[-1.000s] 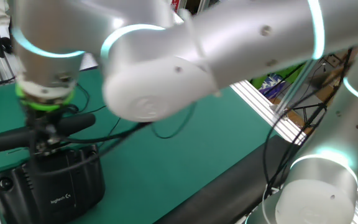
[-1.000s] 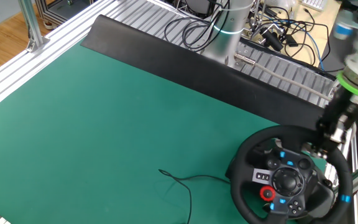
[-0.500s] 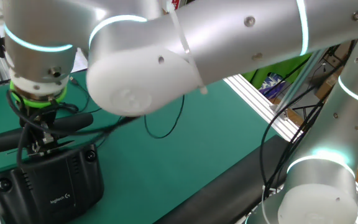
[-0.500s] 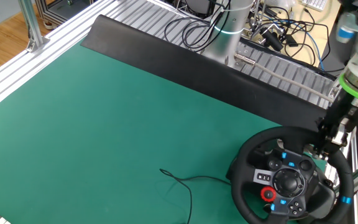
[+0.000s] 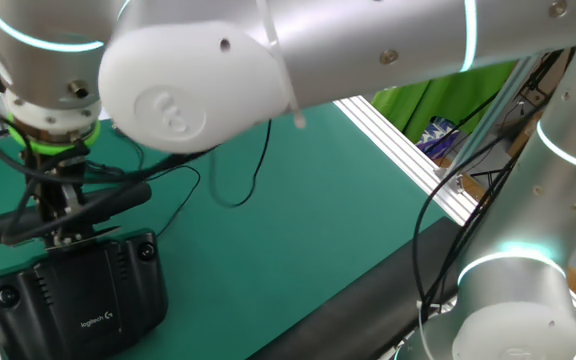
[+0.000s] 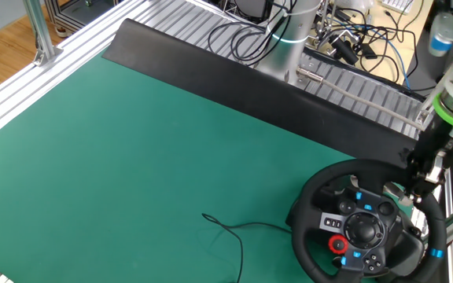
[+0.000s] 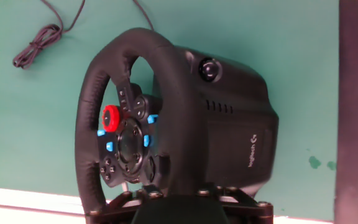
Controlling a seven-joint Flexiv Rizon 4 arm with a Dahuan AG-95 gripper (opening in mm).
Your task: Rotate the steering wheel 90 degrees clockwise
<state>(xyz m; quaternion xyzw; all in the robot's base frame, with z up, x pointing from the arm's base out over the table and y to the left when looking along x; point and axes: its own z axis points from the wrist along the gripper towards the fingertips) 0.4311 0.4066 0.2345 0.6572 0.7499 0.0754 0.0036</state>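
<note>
The steering wheel (image 6: 303, 211) is black with a red knob and blue buttons on its hub. It stands at the near right of the green mat on its black base (image 7: 235, 124). In one fixed view its rim (image 5: 118, 198) shows edge-on as a padded bar above the base (image 5: 78, 290). My gripper (image 6: 420, 182) hangs at the rim's upper right part, fingers pointing down on either side of the rim (image 5: 58, 222). In the hand view the rim (image 7: 95, 81) runs down to my gripper (image 7: 178, 194), whose dark body hides the fingertips. How wide the jaws stand does not show.
A thin black cable (image 6: 226, 229) trails from the wheel across the mat (image 6: 132, 141). A black strip (image 6: 250, 94) and aluminium rails (image 6: 368, 90) border the far side. The arm's silver links (image 5: 298, 60) reach over the mat, and its base (image 5: 508, 300) stands close by.
The arm's upper links have swung left in one fixed view. The gripper has risen slightly. The wheel itself looks unturned.
</note>
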